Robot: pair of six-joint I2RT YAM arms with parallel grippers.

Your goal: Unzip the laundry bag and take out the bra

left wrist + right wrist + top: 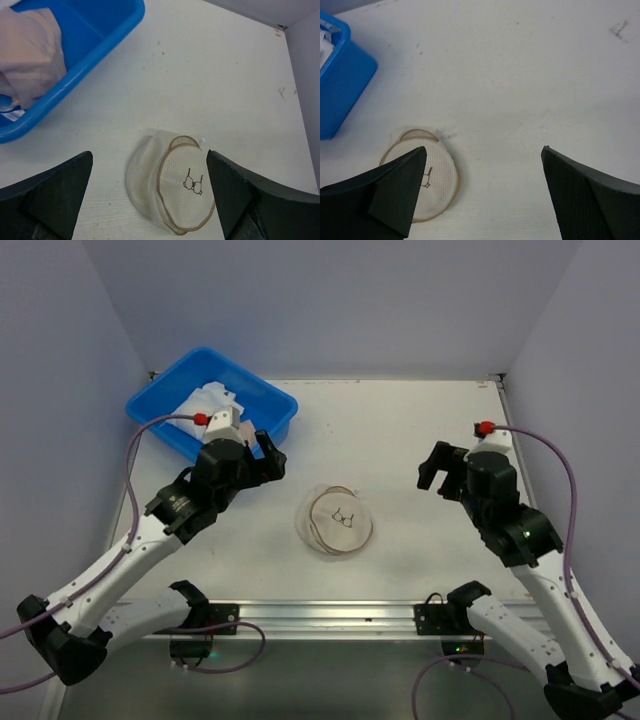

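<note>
The laundry bag (338,520), a small round cream mesh pouch with a black bra outline on its upper face, lies on the white table between the arms. It also shows in the left wrist view (175,187) and in the right wrist view (437,180). A small white tab (442,134) sticks out at its far edge. The bag lies flat and empty. My left gripper (268,458) is open and empty, above and left of the bag (149,155). My right gripper (435,468) is open and empty, to the bag's right (484,148).
A blue tub (280,400) stands at the back left and holds pale pinkish-white cloth (205,405); the tub (75,80) and cloth (30,55) also show in the left wrist view. Grey walls close in the table on the left, back and right.
</note>
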